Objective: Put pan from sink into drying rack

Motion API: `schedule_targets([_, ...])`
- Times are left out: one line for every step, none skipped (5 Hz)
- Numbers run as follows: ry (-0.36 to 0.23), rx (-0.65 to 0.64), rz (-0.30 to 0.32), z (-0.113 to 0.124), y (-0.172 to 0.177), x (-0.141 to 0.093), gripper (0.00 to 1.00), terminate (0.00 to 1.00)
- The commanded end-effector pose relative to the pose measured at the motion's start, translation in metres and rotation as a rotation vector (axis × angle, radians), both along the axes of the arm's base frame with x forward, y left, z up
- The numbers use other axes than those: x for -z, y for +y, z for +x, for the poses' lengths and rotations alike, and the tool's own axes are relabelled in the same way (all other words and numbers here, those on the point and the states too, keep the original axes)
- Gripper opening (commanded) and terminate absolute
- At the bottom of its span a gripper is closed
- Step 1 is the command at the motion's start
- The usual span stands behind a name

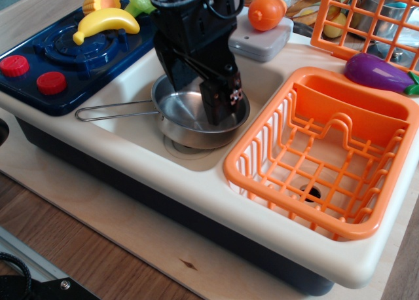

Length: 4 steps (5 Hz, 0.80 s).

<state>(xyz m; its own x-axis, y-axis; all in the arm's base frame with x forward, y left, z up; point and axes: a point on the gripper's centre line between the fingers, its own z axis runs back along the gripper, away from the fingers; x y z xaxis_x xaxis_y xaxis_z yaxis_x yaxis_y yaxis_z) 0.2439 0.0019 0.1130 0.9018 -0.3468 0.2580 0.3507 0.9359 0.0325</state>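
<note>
gripper (196,93) jaws spread, over the inside of the pan (190,123) in the sink (131,126); handle points toward counter's left edge.

The small round shiny steel pan (190,120) sits upright in the cream-white plastic sink (131,84), over the drain, its thin wire handle pointing left; the bright orange lattice drying rack (327,156) stands just right of it, holding nothing.
</note>
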Motion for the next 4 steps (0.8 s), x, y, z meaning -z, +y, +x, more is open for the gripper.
schedule_targets([-0.031,0.060,0.000,0.002,0.006,0.008,1.00,0.00])
schedule_targets([-0.033,0.070,-0.015,-0.002,0.006,0.019,1.00,0.00])
schedule_targets([-0.042,0.070,-0.025,-0.003,0.006,0.032,1.00,0.00])
schedule_targets([-0.054,0.076,-0.035,-0.002,0.007,0.043,1.00,0.00])
